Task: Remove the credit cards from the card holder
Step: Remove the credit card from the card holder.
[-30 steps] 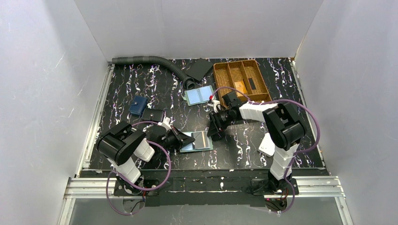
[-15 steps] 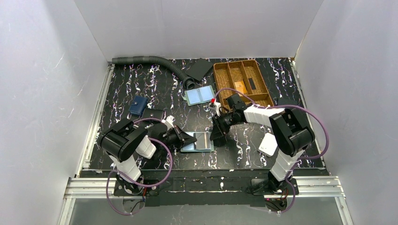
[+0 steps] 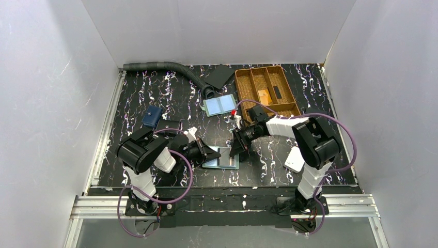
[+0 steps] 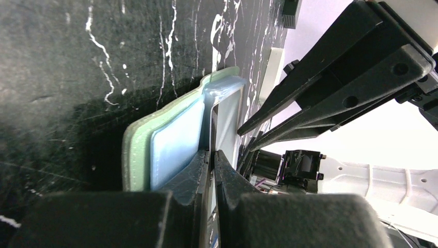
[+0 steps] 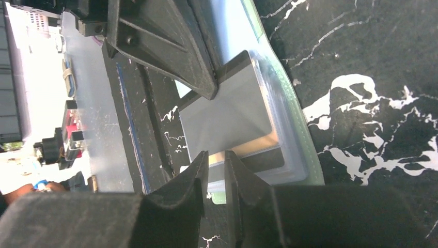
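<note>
Near the front middle of the black marbled table (image 3: 155, 88), the card holder (image 3: 217, 163) lies open and flat between the two arms, its long axis running left to right. At its left end the left gripper (image 3: 209, 153) has its jaws shut tight on the holder. The left wrist view shows them pinching an inner flap just beside the blue panel, with the green edge beyond it.

At the right end the right gripper (image 3: 236, 150) reaches in from the opposite side. In the right wrist view a grey credit card (image 5: 227, 121) sits in a clear pocket directly ahead of its jaws. A dark band marks the card's near edge, which runs crosswise to the reach. These jaws stand a narrow gap apart, tips at that near edge, and nothing appears clamped between them.

The card lies in the half nearer the right arm. That arm looks best placed to draw it out, toward itself and away from the left jaws, while the left arm pins the holder. Whether more cards lie beneath cannot be seen.
</note>
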